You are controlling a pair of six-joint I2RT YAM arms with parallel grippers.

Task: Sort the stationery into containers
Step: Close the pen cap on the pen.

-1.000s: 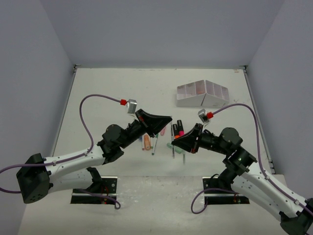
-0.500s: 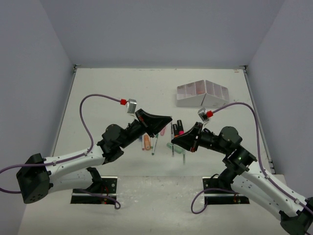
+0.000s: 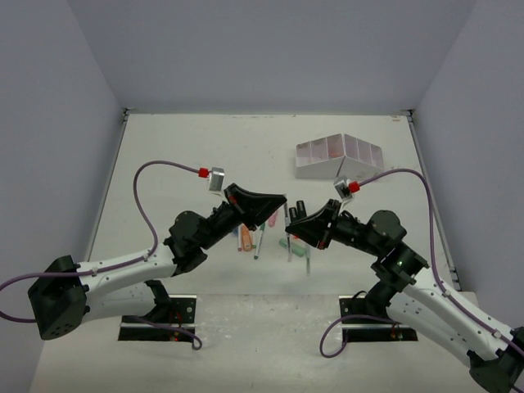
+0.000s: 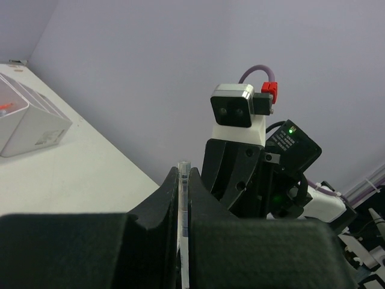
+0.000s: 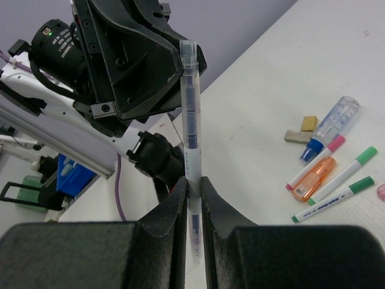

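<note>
My right gripper [image 3: 289, 221] [image 5: 192, 183] is shut on a clear pen with blue sections [image 5: 190, 108], held lengthwise above the table. The pen's capped end reaches the tips of my left gripper [image 3: 282, 199] [image 4: 182, 171], which is shut. The pen [image 4: 183, 180] shows in the thin slit between the left fingers; I cannot tell whether they pinch it. More stationery lies on the table under both grippers: an orange highlighter [image 5: 313, 179], a pink-capped pen [image 5: 316, 168] and green-capped pens [image 5: 346, 171]. The white organizer [image 3: 340, 157] [image 4: 30, 123] stands at the back right.
A clear blue-tipped tube [image 5: 329, 129] and tan [image 5: 309, 123] and grey [image 5: 297, 136] blocks lie beside the pens. A green highlighter sits below the right gripper. The right arm's wrist camera [image 4: 233, 111] is close in front of the left gripper.
The right gripper has risen up and slightly back with the pen, closing on the left gripper's tips. The left arm has barely moved.
</note>
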